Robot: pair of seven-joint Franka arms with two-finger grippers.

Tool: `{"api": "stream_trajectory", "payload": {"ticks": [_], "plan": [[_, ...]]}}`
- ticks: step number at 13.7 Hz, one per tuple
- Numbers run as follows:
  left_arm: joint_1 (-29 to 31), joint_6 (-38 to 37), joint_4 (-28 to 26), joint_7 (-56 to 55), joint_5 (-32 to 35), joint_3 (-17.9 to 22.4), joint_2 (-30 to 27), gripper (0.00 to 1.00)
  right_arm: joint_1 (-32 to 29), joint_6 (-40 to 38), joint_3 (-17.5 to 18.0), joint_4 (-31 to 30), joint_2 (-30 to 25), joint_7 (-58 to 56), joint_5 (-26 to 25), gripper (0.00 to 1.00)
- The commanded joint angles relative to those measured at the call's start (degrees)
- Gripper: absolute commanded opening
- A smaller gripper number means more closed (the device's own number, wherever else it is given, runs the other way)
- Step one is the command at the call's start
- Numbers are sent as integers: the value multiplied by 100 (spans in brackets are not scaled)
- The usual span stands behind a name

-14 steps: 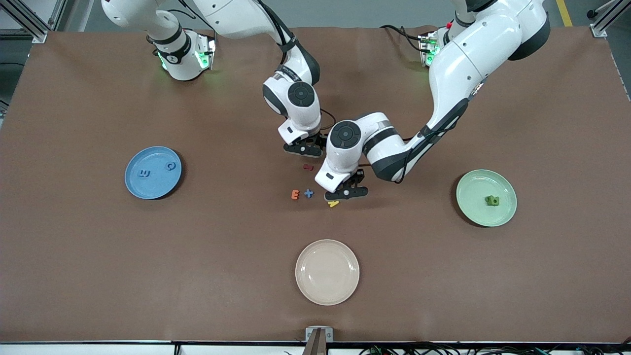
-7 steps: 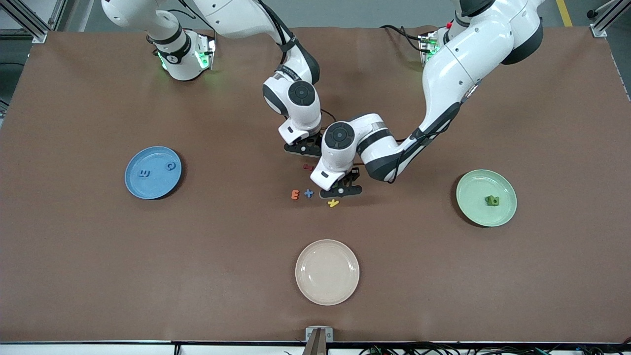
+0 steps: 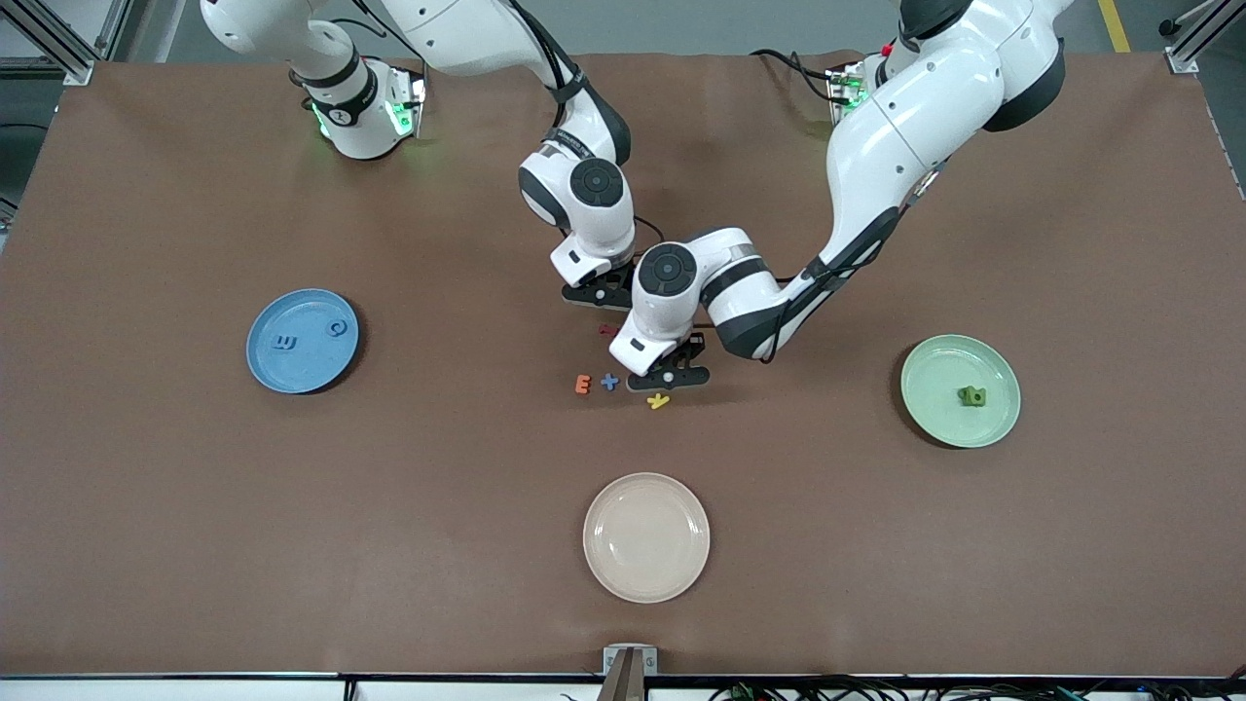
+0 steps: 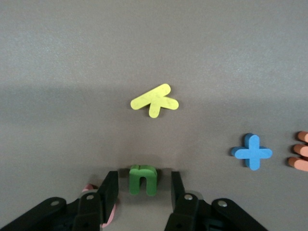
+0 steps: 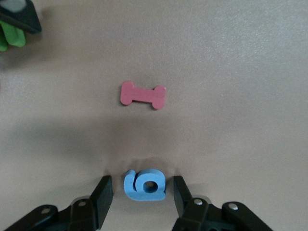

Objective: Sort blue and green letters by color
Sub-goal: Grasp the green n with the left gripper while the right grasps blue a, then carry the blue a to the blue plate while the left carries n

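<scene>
Since a second ago your left gripper (image 4: 140, 185) has moved a little toward the right arm's end of the table and now sits low on the mat, its fingers apart on both sides of the green u (image 4: 143, 179) with small gaps, not pinching yet. Your right gripper (image 5: 143, 192) stays in its place, fingers also apart around the blue 6 (image 5: 145, 184). Both look ready to close, so I think two picks come next; the blue + (image 3: 609, 382) waits beside the E (image 3: 582, 385).
</scene>
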Motion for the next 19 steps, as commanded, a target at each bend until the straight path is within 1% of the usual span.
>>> {"api": "stream_trajectory", "payload": {"ticks": [1, 2, 4, 5, 6, 7, 9, 11, 13, 16, 19], "plan": [[-87, 14, 139, 71, 14, 68, 67, 49, 59, 72, -97, 209, 241, 123, -153, 52], [-87, 14, 139, 71, 14, 68, 76, 48, 59, 72, -97, 209, 250, 123, -153, 49], [-87, 23, 139, 71, 14, 76, 76, 45, 50, 63, -97, 209, 241, 123, -171, 34], [-87, 23, 139, 80, 14, 120, 76, 43, 41, 54, -97, 209, 241, 123, -171, 21], [-87, 84, 139, 80, 14, 138, 76, 40, 32, 45, -97, 218, 241, 132, -171, 5], [-87, 189, 139, 72, 22, 138, 76, 39, 6, 37, -97, 218, 232, 132, -162, 1], [-86, 243, 139, 71, 23, 138, 76, 32, -29, -16, -97, 218, 206, 105, -153, 0], [-87, 243, 139, 19, -30, 138, 76, 19, -91, -69, -115, 218, 171, 61, -162, 0], [-69, 234, 139, 1, -30, 138, 41, 5, -117, -296, -141, 244, 92, -9, -171, 0], [80, 217, 121, 10, -30, 129, -99, 3, -135, -656, -299, 253, -40, -490, -179, 0], [352, 155, 104, 10, -48, 68, -372, 3, -135, -1262, -597, 218, -285, -1009, -171, 0]]}}
